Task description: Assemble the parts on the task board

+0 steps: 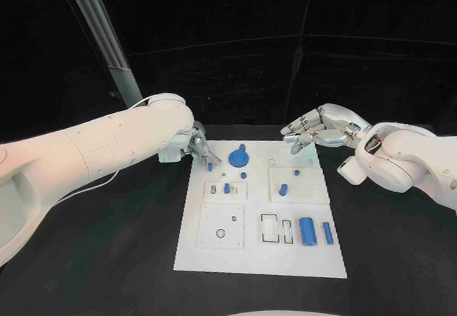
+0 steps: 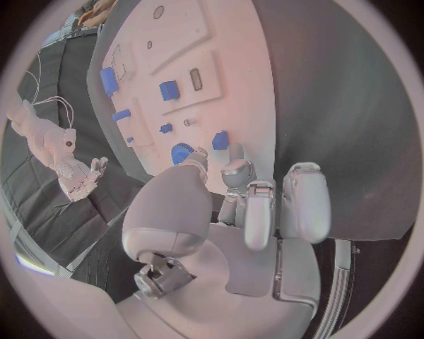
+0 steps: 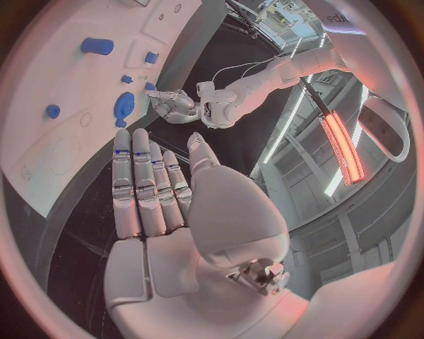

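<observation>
Head view: board (image 1: pixel 257 253) lies mid-desk (image 1: pixel 111 280), blue parts (image 1: pixel 307 229) on it; left hand (image 1: pixel 192 147) hovers near a blue part at its far-left corner; right hand (image 1: pixel 308 133) hovers open, fingers straight; no legible writing.

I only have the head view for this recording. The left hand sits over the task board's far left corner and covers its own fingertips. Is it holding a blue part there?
Observer: In the left wrist view, a small blue part lies on the task board just beyond the left hand's thumb and fingertips. I cannot tell whether they touch it.
Operator: And the right hand's palm? I see it from behind.
Observer: In the right wrist view, the right hand holds nothing. Its fingers are stretched out side by side.
</observation>
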You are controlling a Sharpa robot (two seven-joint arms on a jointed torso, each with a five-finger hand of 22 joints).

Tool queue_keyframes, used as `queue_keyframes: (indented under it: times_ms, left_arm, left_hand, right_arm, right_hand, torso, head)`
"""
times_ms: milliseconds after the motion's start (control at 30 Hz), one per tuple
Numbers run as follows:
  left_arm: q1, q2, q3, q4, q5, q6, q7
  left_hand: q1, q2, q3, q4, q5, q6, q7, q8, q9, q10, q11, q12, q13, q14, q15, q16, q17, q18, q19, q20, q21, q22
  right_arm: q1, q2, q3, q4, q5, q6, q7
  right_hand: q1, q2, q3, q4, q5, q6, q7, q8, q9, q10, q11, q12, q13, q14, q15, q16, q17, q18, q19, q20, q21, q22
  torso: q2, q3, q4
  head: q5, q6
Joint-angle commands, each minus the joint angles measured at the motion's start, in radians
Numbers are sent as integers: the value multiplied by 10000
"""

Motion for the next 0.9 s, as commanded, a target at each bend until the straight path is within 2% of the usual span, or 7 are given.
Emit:
queue_keyframes:
  times_ms: [33, 333, 600, 700, 800, 900]
  left_arm:
    - [-2, 27, -1, -17, -106, 237, 200]
    - [-17, 44, -3, -6, -107, 329, 229]
    - [-21, 51, -3, -13, -107, 327, 252]
    - [-21, 51, -4, -11, -107, 279, 286]
    - [-21, 49, -4, -5, -106, 235, 358]
    - [-22, 42, -4, 4, -102, 133, 465]
  left_hand:
    - [171, 38, -22, -62, 15, 77, -2, 88, 20, 29, -86, 48, 21, 1039, -41, 31, 2634, 107, 66, -32, 59, 25]
    - [467, 146, 26, -206, 22, 112, -32, 164, 37, 53, -114, 71, 17, 1039, -63, 31, 2634, 102, 75, -54, 65, 50]
    - [941, 414, 281, -482, 45, 122, -66, 225, 42, 77, -145, 83, -5, 1039, -86, 31, 2634, 98, 84, -78, 66, 74]
    - [1222, 592, 512, -651, 70, 117, -103, 237, 39, 87, -177, 87, -7, 1039, -108, 31, 2634, 99, 83, -92, 61, 76]
    - [1665, 799, 929, -964, 84, 116, -164, 265, 50, 102, -231, 87, -6, 1039, -154, 31, 2634, 98, 92, -132, 67, 97]
    - [2012, 908, 1445, -1275, 92, 74, -198, 289, 84, 105, -267, 54, -37, 1039, -193, 31, 2634, 94, 102, -177, 73, 122]
  right_arm:
    - [19, 13, 5, -6, 35, 88, 94]
    - [19, 32, 5, -20, 35, 99, 90]
    - [19, 47, 5, -33, 35, 109, 85]
    - [19, 54, 5, -38, 35, 114, 84]
    - [19, 60, 5, -43, 35, 119, 82]
    - [19, 66, 5, -48, 35, 122, 80]
  right_hand:
    - [-108, 17, 1, 60, 49, -84, 3, -33, -12, -57, -14, 38, -9, -7, 35, -59, -15, 115, 38, 64, -35, -12]
    - [-108, 17, 1, 60, 49, -84, 3, -33, -12, -57, -14, 38, -9, -7, 35, -59, -15, 115, 38, 64, -35, -12]
    - [-99, 30, 10, 57, 59, -91, 4, -31, -12, -65, -13, 47, -19, -8, 36, -61, -32, 117, 41, 67, -48, -16]
    - [-97, 41, 15, 58, 65, -94, 4, -30, -11, -68, -13, 50, -23, -9, 36, -62, -37, 117, 42, 67, -53, -17]
    - [-97, 41, 15, 58, 65, -94, 4, -30, -11, -68, -13, 50, -23, -9, 36, -62, -37, 117, 42, 67, -53, -17]
    - [-97, 41, 15, 58, 65, -94, 4, -30, -11, -68, -13, 50, -23, -9, 36, -62, -37, 117, 42, 67, -53, -17]
  torso:
    - [-3, 3, 14]
    - [-3, 1, 7]
    - [1, -1, 13]
    - [-2, 1, 12]
    - [0, -1, 10]
    - [1, 1, 10]
  head:
    - [-10, -4]
    - [-2, -21]
    - [-7, -40]
    - [-4, -49]
    - [-4, -57]
    - [-5, -73]
